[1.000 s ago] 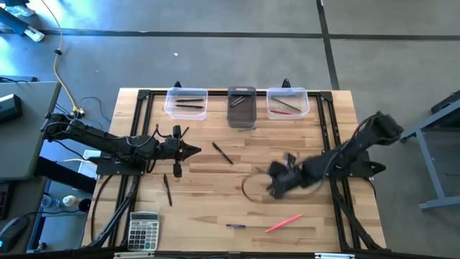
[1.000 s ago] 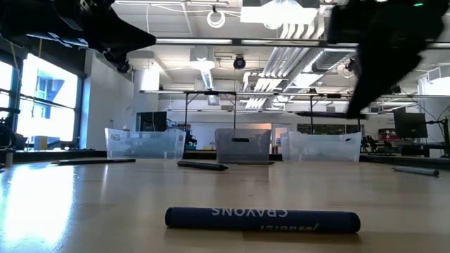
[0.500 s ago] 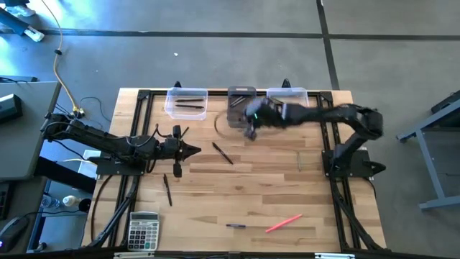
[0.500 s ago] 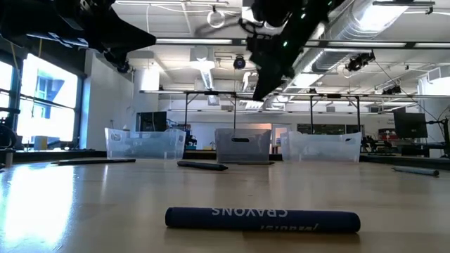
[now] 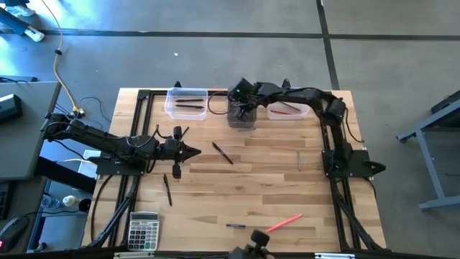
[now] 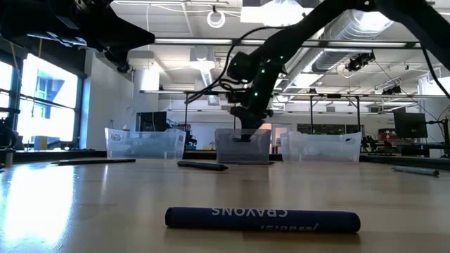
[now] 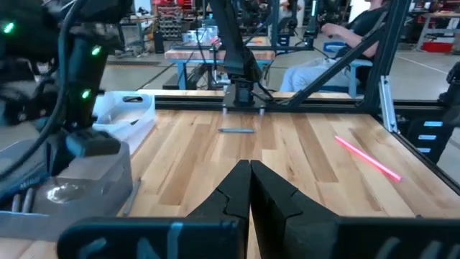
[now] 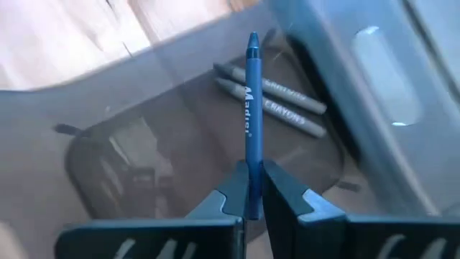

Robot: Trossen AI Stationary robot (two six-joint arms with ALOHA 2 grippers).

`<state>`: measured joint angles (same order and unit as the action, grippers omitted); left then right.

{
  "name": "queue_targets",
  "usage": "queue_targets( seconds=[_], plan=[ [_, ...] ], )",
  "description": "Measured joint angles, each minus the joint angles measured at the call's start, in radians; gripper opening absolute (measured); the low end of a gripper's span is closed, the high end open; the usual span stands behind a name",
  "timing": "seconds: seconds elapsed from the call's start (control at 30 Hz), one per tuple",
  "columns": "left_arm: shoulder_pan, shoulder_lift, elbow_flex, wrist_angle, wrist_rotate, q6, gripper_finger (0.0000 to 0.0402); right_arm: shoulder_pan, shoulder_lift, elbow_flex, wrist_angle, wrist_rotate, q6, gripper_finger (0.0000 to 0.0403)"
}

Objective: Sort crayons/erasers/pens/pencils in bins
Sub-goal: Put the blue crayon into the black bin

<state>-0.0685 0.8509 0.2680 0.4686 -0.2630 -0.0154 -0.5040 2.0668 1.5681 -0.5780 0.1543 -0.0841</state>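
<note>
Table (image 5: pixel 273 187): light wood slats in a black frame; three bins along its far edge, loose sticks scattered on the near half.
Right arm: stretched across to the far edge, with the right gripper (image 5: pixel 244 108) hanging over the dark bin (image 5: pixel 241 115).
Left arm: parked at the table's left side, with the left gripper (image 5: pixel 192 151) pointing toward the middle, fingers pressed together on nothing.
Dark bin: middle of the three, directly beneath the right fingers; two grey crayons (image 8: pixel 277 101) lie side by side on its floor, beyond the fingertips.
Clear bins: left bin (image 5: pixel 186 103) and right bin (image 5: pixel 287 102) flank the dark one; each holds sticks.
Right fingers: clamped on the blue crayon (image 8: pixel 251 108), which stands out straight past the fingertips, its tip over the bin's inside.
Pink stick (image 5: pixel 283 224): near edge, well apart from both grippers.
Black pen (image 5: pixel 222 153): just ahead of the left fingertips.
Calculator (image 5: pixel 143 230): near left corner.
</note>
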Motion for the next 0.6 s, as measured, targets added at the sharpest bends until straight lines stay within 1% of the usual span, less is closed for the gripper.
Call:
queue_targets(
  seconds=[0.13, 0.23, 0.37, 0.47, 0.6],
  plan=[
    [0.0, 0.0, 0.0, 0.0, 0.002, 0.0, 0.0, -0.019, 0.058, 0.05, -0.03, -0.009, -0.003, 0.0012],
    [0.0, 0.0, 0.0, 0.0, 0.007, 0.0, 0.0, -0.024, 0.082, 0.055, -0.037, -0.01, -0.003, 0.0012],
    [0.0, 0.0, 0.0, 0.0, 0.042, 0.0, 0.0, -0.027, 0.089, 0.054, -0.046, -0.014, 0.001, 0.0014],
    [0.0, 0.0, 0.0, 0.0, 0.043, -0.007, 0.0, -0.027, 0.089, 0.054, -0.059, -0.014, 0.007, 0.0028],
    [0.0, 0.0, 0.0, 0.0, 0.043, -0.008, 0.0, -0.026, 0.089, 0.054, -0.055, -0.014, 0.016, 0.0065]
  ],
)
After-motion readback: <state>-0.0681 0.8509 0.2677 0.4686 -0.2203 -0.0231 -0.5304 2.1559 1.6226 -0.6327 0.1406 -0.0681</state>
